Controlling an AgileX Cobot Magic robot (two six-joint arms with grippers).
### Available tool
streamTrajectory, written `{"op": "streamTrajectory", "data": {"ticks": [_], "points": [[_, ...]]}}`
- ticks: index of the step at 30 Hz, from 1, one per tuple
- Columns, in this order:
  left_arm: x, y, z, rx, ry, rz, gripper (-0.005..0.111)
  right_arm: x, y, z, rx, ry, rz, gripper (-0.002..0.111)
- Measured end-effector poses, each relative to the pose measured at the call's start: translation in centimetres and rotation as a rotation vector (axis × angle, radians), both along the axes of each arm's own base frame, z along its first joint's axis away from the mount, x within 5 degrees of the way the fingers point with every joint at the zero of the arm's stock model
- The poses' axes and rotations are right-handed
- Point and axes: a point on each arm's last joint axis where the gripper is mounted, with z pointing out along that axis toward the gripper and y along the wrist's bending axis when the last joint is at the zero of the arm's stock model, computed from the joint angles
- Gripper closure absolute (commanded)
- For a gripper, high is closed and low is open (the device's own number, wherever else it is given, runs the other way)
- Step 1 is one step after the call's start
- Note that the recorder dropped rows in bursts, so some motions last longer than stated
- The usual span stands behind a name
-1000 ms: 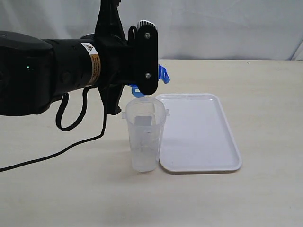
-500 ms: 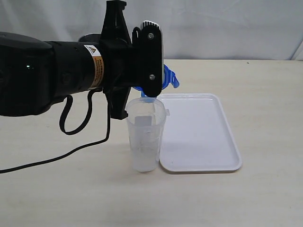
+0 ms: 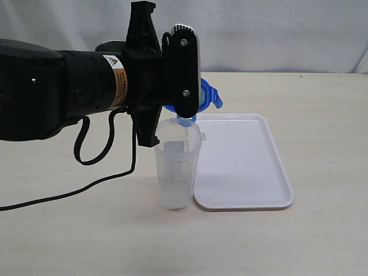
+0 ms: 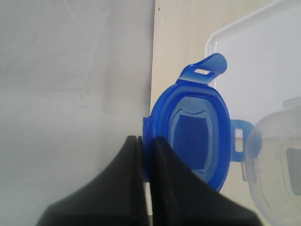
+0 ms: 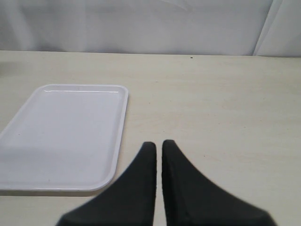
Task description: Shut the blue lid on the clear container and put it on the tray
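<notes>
Right now your left gripper [image 4: 145, 139] is pinching the lid [image 4: 194, 135] by its edge, holding it just above the container [image 3: 175, 167], which is standing just beside the tray [image 3: 244, 164]. Your right gripper [image 5: 159, 144] is hanging clenched and empty. The warning label [image 3: 117, 81] on the left arm is showing writing too small to read.

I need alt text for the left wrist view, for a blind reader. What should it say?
The left gripper is shut on the edge of the blue lid. Past the lid appear the open rim of the clear container and part of the white tray, on a pale table.
</notes>
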Motion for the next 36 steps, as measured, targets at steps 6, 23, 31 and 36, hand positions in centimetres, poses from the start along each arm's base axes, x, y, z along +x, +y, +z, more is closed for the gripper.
{"op": "streamTrajectory", "data": {"ticks": [6,23,31,36], "points": [[-0.1,-0.1,0.0,-0.013,0.008,-0.006,0.107,0.0,0.0,0.0,0.000,0.000,0.000,0.104],[-0.8,-0.6,0.0,0.047,-0.038,0.012,0.107,0.0,0.0,0.0,0.000,0.000,0.000,0.104],[-1.1,-0.8,0.1,0.059,-0.048,0.017,0.107,0.0,0.0,0.0,0.000,0.000,0.000,0.104],[-1.1,-0.8,0.1,0.053,-0.044,0.021,0.107,0.0,0.0,0.0,0.000,0.000,0.000,0.104]]}}
